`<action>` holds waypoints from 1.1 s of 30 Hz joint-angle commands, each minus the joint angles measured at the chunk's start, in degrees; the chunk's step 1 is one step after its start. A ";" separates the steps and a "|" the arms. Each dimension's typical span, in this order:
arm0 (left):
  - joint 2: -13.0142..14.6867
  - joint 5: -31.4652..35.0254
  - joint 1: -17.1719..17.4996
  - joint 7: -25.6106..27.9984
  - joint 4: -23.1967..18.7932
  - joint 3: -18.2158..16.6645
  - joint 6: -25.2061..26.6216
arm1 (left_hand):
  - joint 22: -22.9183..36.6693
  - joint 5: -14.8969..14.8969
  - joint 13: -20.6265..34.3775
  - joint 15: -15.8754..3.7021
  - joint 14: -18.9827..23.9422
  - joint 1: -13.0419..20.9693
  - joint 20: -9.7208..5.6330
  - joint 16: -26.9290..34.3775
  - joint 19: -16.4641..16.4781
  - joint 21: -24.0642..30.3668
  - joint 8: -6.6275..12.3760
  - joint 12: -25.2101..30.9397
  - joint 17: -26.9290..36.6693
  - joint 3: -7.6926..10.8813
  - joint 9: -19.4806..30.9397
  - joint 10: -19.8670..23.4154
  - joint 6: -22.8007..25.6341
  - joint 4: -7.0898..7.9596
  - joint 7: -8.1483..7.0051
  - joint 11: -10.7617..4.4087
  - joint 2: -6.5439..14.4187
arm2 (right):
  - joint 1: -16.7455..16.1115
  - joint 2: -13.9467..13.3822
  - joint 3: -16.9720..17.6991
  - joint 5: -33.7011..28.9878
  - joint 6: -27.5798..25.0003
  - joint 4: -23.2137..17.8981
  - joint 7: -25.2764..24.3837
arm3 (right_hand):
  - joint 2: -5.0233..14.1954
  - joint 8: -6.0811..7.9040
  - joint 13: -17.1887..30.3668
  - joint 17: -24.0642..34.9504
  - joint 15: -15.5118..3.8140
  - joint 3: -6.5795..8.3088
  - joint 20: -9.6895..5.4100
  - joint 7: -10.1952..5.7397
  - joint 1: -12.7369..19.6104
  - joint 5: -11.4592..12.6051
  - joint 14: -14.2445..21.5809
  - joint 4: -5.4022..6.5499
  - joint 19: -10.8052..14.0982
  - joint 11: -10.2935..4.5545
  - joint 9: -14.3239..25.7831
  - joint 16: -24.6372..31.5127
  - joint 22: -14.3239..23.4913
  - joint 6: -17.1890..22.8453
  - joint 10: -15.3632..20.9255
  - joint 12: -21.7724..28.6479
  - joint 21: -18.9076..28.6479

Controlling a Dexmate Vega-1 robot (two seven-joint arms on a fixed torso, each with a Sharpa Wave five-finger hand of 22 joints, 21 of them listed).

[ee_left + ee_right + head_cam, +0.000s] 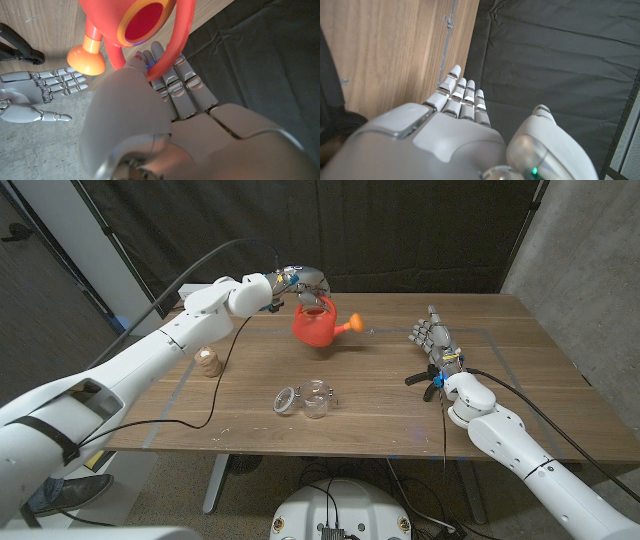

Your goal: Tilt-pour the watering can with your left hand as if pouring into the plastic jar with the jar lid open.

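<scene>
Red watering can (320, 323) in left hand (303, 281) (above table (520, 380)).

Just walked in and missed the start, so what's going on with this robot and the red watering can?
The robot's left hand holds the red watering can by its handle, lifted above the wooden table, spout pointing toward the robot's right. The plastic jar stands nearer the front edge, its lid swung open at its side. The can is not yet over the jar. The right hand waits above the table with fingers spread, holding nothing. A small wooden figure stands on the left.
</scene>
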 commanded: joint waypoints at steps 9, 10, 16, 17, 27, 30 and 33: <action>7.76 -4.71 10.26 4.38 -12.66 -9.45 2.94 | 0.22 -0.48 2.50 -0.31 -0.06 1.72 -0.25 0.40 -0.54 0.44 0.80 1.18 1.58 1.18 1.09 -0.78 1.37 0.57 1.33 -0.22 1.57 | 0.11 0.32 0.00 0.45 1.34 1.25 1.33 | 0.48 0.10 0.14 0.18 0.03 -0.09 0.15 -0.51 0.11 0.09 0.92 -0.27 0.85 -0.12 0.35 0.11 0.23 0.51 0.72 -0.02 -0.08; 8.06 -4.97 10.68 4.66 -12.91 -9.79 2.78 | 0.23 -0.50 2.69 -0.34 -0.07 1.70 -0.24 0.41 -0.55 0.46 0.80 1.24 1.70 1.23 1.16 -0.85 1.23 0.61 1.26 -0.21 1.57 | 0.11 0.32 0.00 0.41 1.40 1.23 1.32 | 0.48 0.10 0.14 0.18 0.08 -0.10 0.15 -0.52 0.10 0.09 1.02 -0.27 0.88 -0.13 0.35 0.14 0.24 0.52 0.75 -0.01 -0.09; 9.40 -7.50 12.30 5.70 -13.36 -11.76 1.06 | 0.29 -0.59 4.10 -0.25 -0.66 1.73 0.02 0.38 -1.14 0.49 1.12 1.60 2.73 1.66 1.69 -1.57 0.90 0.84 0.36 -0.20 1.62 | -0.05 0.11 0.16 0.30 0.90 0.43 0.60 | 0.50 0.12 0.14 0.18 0.09 -0.13 0.05 -0.53 0.06 0.09 1.16 -0.28 1.07 -0.17 0.35 0.16 0.24 0.61 0.81 -0.01 -0.12; 9.68 -7.72 12.63 5.94 -13.59 -12.12 0.96 | 0.30 -0.60 4.26 -0.27 -0.68 1.72 0.06 0.39 -1.23 0.48 1.18 1.60 2.84 1.70 1.74 -1.74 0.90 0.86 0.37 -0.12 1.61 | -0.09 0.07 0.19 0.27 0.83 0.31 0.48 | 0.50 0.12 0.14 0.18 0.03 -0.13 0.09 -0.53 0.06 0.09 1.20 -0.28 1.08 -0.14 0.35 0.17 0.24 0.61 0.90 0.03 -0.13; 12.70 -8.09 16.51 8.42 -16.85 -15.43 0.99 | 0.36 -0.73 6.23 -0.34 -1.01 1.71 0.06 0.40 -1.76 0.68 1.87 2.40 4.25 2.19 2.54 -2.03 0.80 1.12 0.07 -0.27 1.34 | -0.03 0.69 0.21 0.69 1.86 1.08 1.12 | 0.54 0.20 0.14 0.19 0.00 -0.17 0.09 -0.64 0.00 0.08 1.43 -0.30 1.33 -0.17 0.35 0.19 0.25 0.90 1.04 0.05 -0.20; 13.39 -8.69 17.01 7.50 -18.01 -16.20 1.94 | 0.38 -0.75 6.60 -0.27 -1.03 1.75 0.06 0.39 -1.92 0.70 1.99 2.47 4.49 2.29 2.71 -2.24 0.72 1.12 0.02 -0.22 1.29 | 0.49 1.06 0.17 1.09 2.40 2.05 1.95 | 0.56 0.22 0.14 0.19 0.01 -0.18 0.08 -0.68 -0.01 0.08 1.44 -0.30 1.44 -0.16 0.35 0.18 0.25 0.96 1.15 0.08 -0.21; 13.89 -9.08 17.77 7.28 -19.26 -16.96 2.96 | 0.39 -0.77 6.96 -0.29 -1.19 1.76 0.04 0.33 -2.07 0.73 2.10 2.64 4.74 2.40 2.87 -2.22 0.64 1.15 0.04 -0.27 1.28 | 1.01 0.97 0.18 1.32 2.59 2.66 2.77 | 0.57 0.25 0.14 0.19 0.03 -0.20 0.08 -0.63 -0.03 0.07 1.60 -0.31 1.57 -0.16 0.35 0.21 0.25 1.09 1.26 0.11 -0.23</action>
